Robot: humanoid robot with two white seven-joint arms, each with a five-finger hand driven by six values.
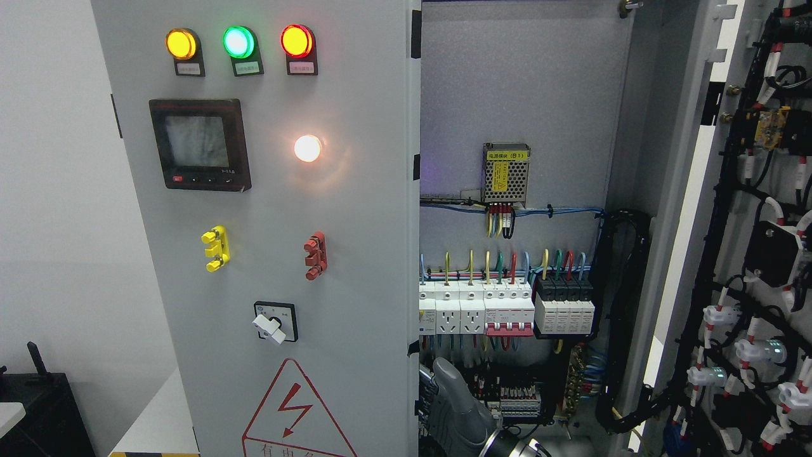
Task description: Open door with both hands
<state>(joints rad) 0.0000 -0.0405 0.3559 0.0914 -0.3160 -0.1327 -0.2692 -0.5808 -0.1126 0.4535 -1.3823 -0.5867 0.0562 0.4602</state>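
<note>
Grey and lowest in the frame, a robot hand rises from the bottom edge just right of the middle, its fingers pointing up along the inner edge of the left door; whether those fingers are spread, curled or gripping the edge cannot be told, nor from which side its arm comes in. That left door fills the left and middle of the frame with its front face toward the camera, and the hand sits right at its lower right edge, at the mouth of the open cabinet. At the door's top stand three round lamps, the yellow lamp, the green lamp and the red lamp, all lit, with one white lamp glowing lower down beside a black meter screen. Below these are one yellow handle, one red handle, one white rotary switch and a red warning triangle at the bottom edge. Inside the cabinet a small power supply hangs above a row of breakers fed by coloured wires. At the far right of the frame the right door is swung wide open, well apart from the hand, showing black cable bundles on its inner face.
</note>
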